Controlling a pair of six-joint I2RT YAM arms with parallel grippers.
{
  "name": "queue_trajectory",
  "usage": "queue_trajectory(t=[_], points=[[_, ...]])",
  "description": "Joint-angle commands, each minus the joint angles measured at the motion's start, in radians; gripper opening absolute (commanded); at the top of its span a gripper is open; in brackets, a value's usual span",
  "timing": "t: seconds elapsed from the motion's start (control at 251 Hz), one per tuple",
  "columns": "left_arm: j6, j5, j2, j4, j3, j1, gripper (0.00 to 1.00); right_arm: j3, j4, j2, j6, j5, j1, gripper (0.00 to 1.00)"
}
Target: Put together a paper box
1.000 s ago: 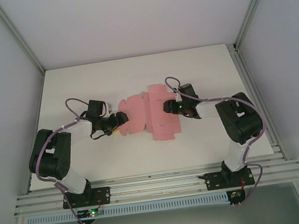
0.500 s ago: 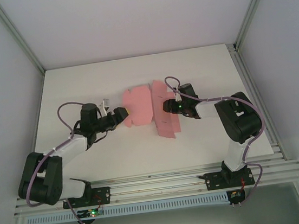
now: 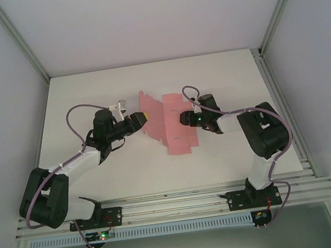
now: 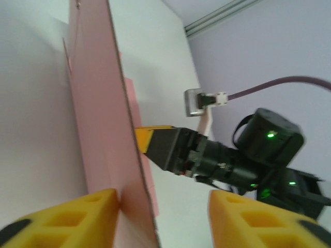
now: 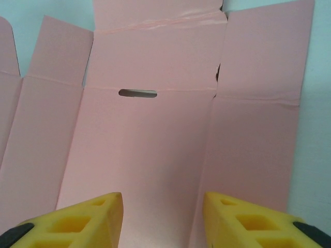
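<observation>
The paper box (image 3: pixel 177 131) is a pink die-cut sheet lying near the middle of the table, with its left flap raised on edge. In the left wrist view this flap (image 4: pixel 98 103) stands upright between the fingers of my left gripper (image 4: pixel 163 201). It rests against the left finger (image 4: pixel 88 217), while the right finger is well clear of it, so the jaws are open. My right gripper (image 5: pixel 163 199) is open low over the sheet's central panel (image 5: pixel 150 139), just short of a small slot (image 5: pixel 137 93). From above, my left gripper (image 3: pixel 144 116) and right gripper (image 3: pixel 183 119) face each other across the sheet.
The white table (image 3: pixel 98 168) has bare room all round the sheet. An aluminium rail (image 3: pixel 175 204) runs along the near edge by the arm bases. Grey walls close the left, right and back sides. The right gripper's body (image 4: pixel 170 150) sits close beyond the raised flap.
The left arm swung out and its gripper moved right and away to the sheet's left edge. The left part of the sheet rose from flat to upright. The left jaws narrowed.
</observation>
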Motion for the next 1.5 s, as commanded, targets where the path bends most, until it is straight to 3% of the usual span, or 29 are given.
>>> queue_trajectory(t=[0.0,0.052,0.12,0.279,0.379,0.487,0.587,0.71,0.858,0.982,1.085,1.169,1.229,1.321,1.492], points=[[0.132,-0.095,0.015,-0.211,0.047,-0.03,0.35,-0.077,-0.235,0.071,0.004,-0.025,0.007,0.48],[0.134,-0.119,0.012,-0.234,0.054,-0.033,0.16,-0.077,-0.234,0.07,0.0,-0.034,0.007,0.48],[0.145,-0.145,0.003,-0.263,0.057,-0.034,0.0,-0.081,-0.219,0.049,-0.007,-0.034,0.007,0.48],[0.209,-0.174,-0.04,-0.353,0.084,-0.039,0.0,-0.075,-0.239,-0.132,-0.072,-0.036,0.009,0.55],[0.243,-0.132,-0.094,-0.314,0.078,-0.041,0.0,-0.068,-0.275,-0.317,-0.112,-0.04,0.007,0.66],[0.265,-0.081,-0.191,-0.229,0.056,-0.04,0.0,-0.069,-0.333,-0.517,-0.158,-0.048,-0.009,0.71],[0.273,-0.017,-0.299,-0.144,0.033,-0.041,0.0,-0.126,-0.327,-0.683,-0.146,-0.09,-0.081,0.82],[0.271,0.112,-0.422,-0.008,0.018,-0.046,0.0,-0.25,-0.166,-0.853,-0.058,-0.243,-0.19,0.98],[0.33,0.136,-0.557,0.02,0.01,-0.069,0.0,-0.338,-0.027,-1.002,-0.037,-0.312,-0.21,0.98],[0.342,0.271,-0.618,0.117,0.001,-0.094,0.0,-0.376,0.076,-1.064,0.008,-0.349,-0.225,0.98],[0.37,0.218,-0.67,0.059,0.023,-0.121,0.0,-0.382,0.147,-1.067,0.022,-0.404,-0.241,0.98],[0.379,0.151,-0.704,0.04,0.018,-0.126,0.0,-0.403,0.252,-1.062,0.045,-0.452,-0.243,0.89],[0.375,0.084,-0.722,0.025,0.008,-0.128,0.0,-0.418,0.326,-1.068,0.081,-0.469,-0.244,0.71],[0.371,0.006,-0.737,-0.004,-0.003,-0.129,0.0,-0.426,0.358,-1.099,0.088,-0.469,-0.244,0.53],[0.379,-0.002,-0.729,-0.01,-0.02,-0.128,0.0,-0.419,0.383,-1.163,0.096,-0.481,-0.243,0.38]])
